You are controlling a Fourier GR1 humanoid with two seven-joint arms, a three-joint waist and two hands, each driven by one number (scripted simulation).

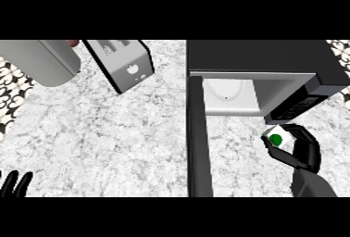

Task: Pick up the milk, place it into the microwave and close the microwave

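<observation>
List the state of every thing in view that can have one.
Microwave: open, cavity bare.
Door: swung out toward the robot.
Milk: held off the counter, outside the microwave.
Right robot hand: curled round the milk.
Left robot hand: open, resting at the lower left edge.

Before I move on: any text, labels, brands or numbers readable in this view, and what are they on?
No readable words or numbers.
Milk carton in the right hand: a green round mark, no legible text.
Microwave control panel: pale button marks, too small to read.
Tilted grey box at upper left: dark print lines and a small white logo, illegible.
</observation>
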